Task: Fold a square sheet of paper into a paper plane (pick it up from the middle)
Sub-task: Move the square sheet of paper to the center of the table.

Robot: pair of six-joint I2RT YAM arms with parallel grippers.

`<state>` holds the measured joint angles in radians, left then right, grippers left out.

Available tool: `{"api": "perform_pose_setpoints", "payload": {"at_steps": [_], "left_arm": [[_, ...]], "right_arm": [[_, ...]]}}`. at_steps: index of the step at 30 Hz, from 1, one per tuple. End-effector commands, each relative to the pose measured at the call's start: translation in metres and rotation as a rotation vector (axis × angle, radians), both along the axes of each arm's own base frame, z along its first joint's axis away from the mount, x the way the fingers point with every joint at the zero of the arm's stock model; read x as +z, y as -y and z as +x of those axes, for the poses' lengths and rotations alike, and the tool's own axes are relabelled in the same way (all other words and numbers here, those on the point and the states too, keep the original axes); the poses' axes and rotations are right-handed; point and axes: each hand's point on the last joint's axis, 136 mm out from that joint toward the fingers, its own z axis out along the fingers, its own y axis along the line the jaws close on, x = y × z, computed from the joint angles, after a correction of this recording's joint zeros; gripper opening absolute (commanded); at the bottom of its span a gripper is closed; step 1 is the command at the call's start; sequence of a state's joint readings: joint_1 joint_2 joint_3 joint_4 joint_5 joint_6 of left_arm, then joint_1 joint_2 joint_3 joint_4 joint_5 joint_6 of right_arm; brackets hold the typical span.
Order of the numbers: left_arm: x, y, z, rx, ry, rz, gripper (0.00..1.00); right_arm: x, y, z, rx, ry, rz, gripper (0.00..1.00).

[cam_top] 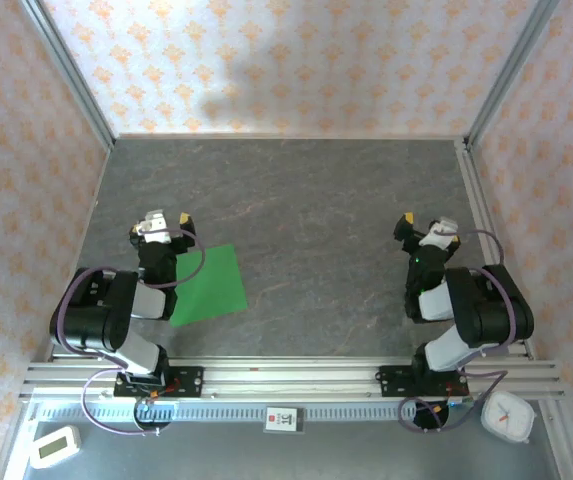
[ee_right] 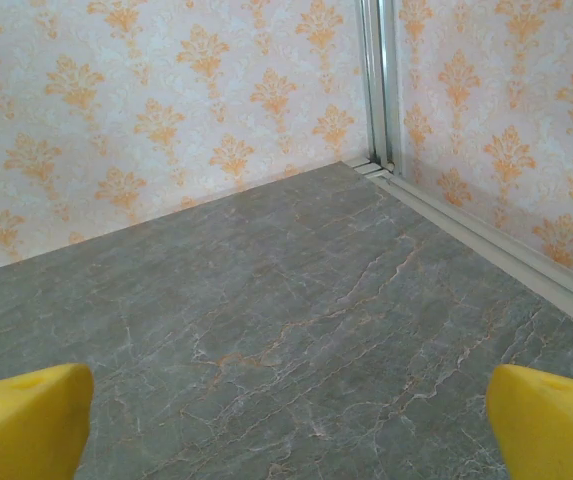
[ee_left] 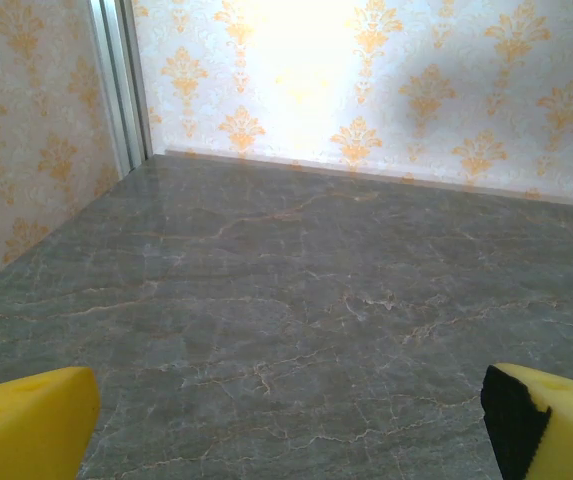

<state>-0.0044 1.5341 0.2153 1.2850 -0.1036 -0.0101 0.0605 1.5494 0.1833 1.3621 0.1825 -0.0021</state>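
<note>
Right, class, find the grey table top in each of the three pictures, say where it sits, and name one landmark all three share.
Top external: the table top fills the middle of the picture.
Left wrist: the table top covers the lower two thirds.
Right wrist: the table top covers the lower half, rising toward the corner.
Shared landmark: the orange-patterned wallpaper behind it.

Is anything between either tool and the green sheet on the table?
Nothing visible lies on the table between the right tool and the green sheet. The left tool hangs just beyond the sheet's far left corner, and its arm overhangs that side.
</note>
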Motion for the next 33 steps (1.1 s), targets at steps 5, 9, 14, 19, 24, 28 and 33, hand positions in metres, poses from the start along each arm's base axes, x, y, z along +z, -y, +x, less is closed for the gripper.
{"api": "perform_pose_setpoints", "payload": {"at_steps": [5,9,14,19,24,28,33], "left_arm": [[0.0077,0.0024,0.0021,-0.016,0.036,-0.015,1.00],[0.0077,0.0022,0.0022,-0.015,0.036,-0.015,1.00],[0.0074,0.0025,0.0020,-0.017,0.036,-0.016,1.00],[0.0074,0.0026,0.0026,-0.018,0.035,-0.018,1.00],[0.0072,0.0024,0.0031,-0.016,0.033,-0.018,1.00],[0.0071,0.0025,0.0029,-0.017,0.033,-0.018,1.00],[0.0071,0.0025,0.0030,-0.017,0.033,-0.018,1.00]], "right_arm": [[0.0047,-0.0037,0.0023,0.019,0.014,-0.014,1.00],[0.0043,-0.0036,0.0020,0.018,0.012,-0.015,1.00],[0.0041,-0.0037,0.0026,0.018,0.011,-0.013,1.00],[0.0035,-0.0039,0.0034,0.019,0.008,-0.012,1.00],[0.0034,-0.0039,0.0039,0.019,0.007,-0.013,1.00],[0.0034,-0.0039,0.0041,0.019,0.007,-0.012,1.00],[0.0027,-0.0039,0.0036,0.019,0.005,-0.011,1.00]]}}
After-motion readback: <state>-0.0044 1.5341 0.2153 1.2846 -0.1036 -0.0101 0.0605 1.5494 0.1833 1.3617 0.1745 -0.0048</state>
